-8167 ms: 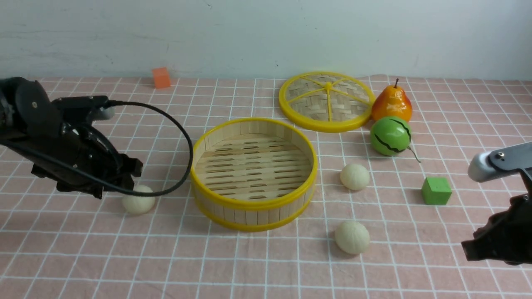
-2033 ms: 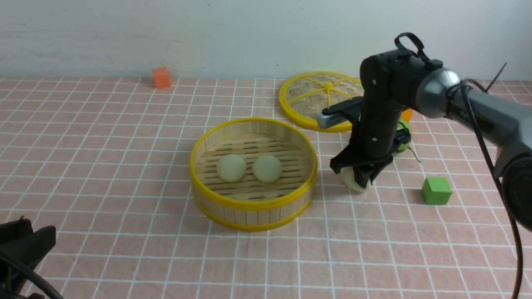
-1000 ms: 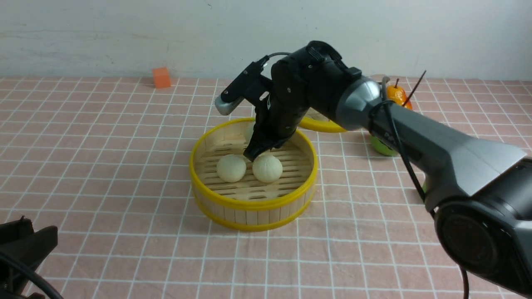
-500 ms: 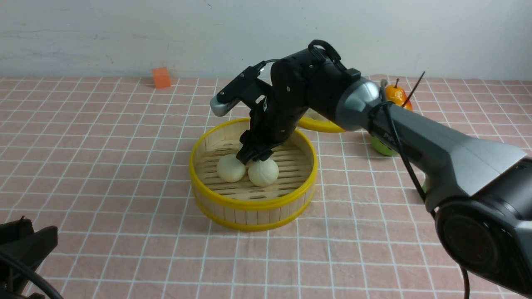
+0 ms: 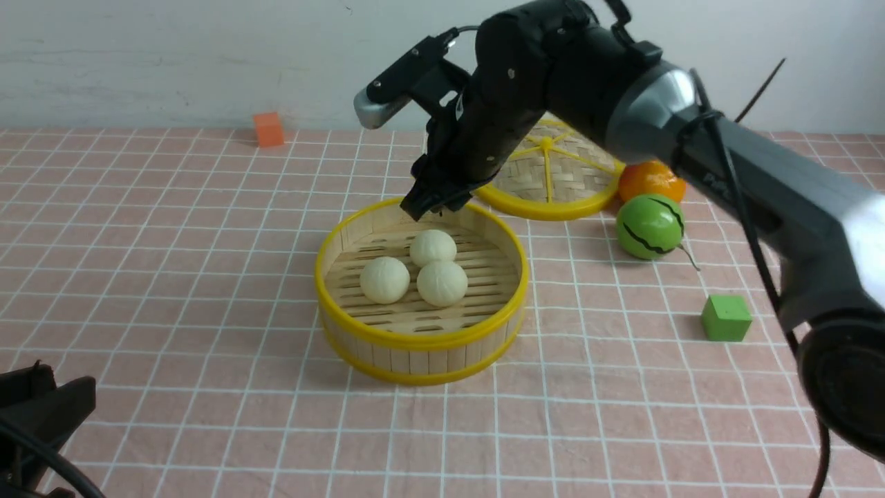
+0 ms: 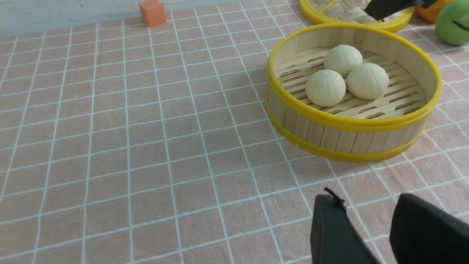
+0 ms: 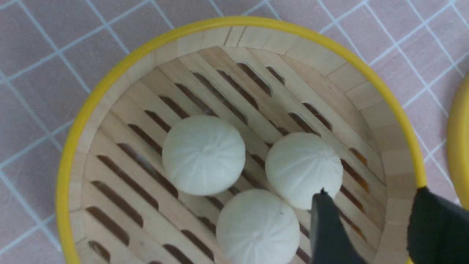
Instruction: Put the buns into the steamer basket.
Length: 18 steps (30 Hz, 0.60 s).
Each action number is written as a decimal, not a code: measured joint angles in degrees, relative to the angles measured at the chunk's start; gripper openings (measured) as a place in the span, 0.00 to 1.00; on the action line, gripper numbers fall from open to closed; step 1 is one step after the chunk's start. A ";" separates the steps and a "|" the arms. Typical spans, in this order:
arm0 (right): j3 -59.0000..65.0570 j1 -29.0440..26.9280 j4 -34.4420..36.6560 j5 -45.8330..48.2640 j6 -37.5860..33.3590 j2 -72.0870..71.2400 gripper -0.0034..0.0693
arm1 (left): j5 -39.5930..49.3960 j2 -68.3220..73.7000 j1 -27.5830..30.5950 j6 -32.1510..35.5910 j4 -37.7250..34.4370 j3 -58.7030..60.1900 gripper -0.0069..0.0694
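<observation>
Three cream-white buns lie together on the slatted floor of the steamer basket. My right gripper hovers above the basket's far rim, open and holding nothing. The right wrist view looks straight down on the buns, with the right gripper over the basket wall. My left gripper is open and empty, high over the cloth on the near left, apart from the basket.
The flat woven lid lies behind the basket, partly under my right arm. An orange pear and a green striped ball sit to its right. A green cube stands at right; an orange cube at the back left.
My right gripper let go of the third bun inside the basket, then rose up and back over the far rim. The front right bun shifted a little. My left arm stayed still.
</observation>
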 joint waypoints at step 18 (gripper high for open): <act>4.90 -3.44 -6.39 3.13 5.78 -45.08 0.04 | 3.68 -23.41 0.00 -10.91 9.14 1.91 0.07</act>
